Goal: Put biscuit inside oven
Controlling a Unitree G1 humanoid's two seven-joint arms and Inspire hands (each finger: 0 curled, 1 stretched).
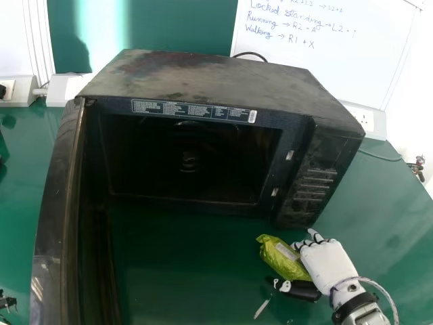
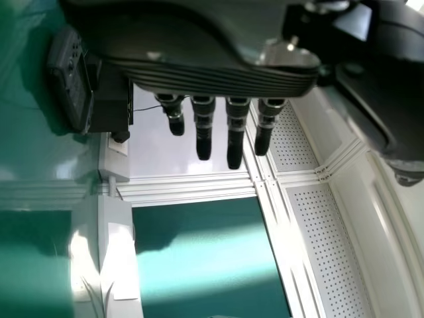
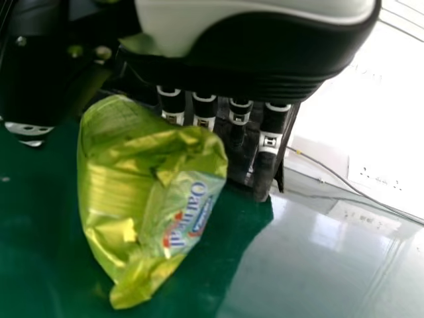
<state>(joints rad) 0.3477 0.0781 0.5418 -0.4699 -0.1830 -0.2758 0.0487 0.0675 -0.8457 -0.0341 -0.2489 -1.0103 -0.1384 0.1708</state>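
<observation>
"Largest items?"
"Green table [image 1: 189,271], bearing a black microwave oven [image 1: 210,76]: door open at left, printed barcode strip above the cavity. Far right, handwritten whiteboard [image 1: 325,40]."
"Hands?"
"Right hand [image 1: 326,263], near right, and left hand [image 2: 218,79]: fingers extended on both."
"Biscuit packet [image 1: 281,257]?"
"Yellow-green, labelled, near right, between right thumb and fingers. Contact cannot be told."

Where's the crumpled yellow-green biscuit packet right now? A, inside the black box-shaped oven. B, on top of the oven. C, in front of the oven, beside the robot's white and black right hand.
C: the head view shows the packet outside the oven, below its control panel side, right next to the right hand.
</observation>
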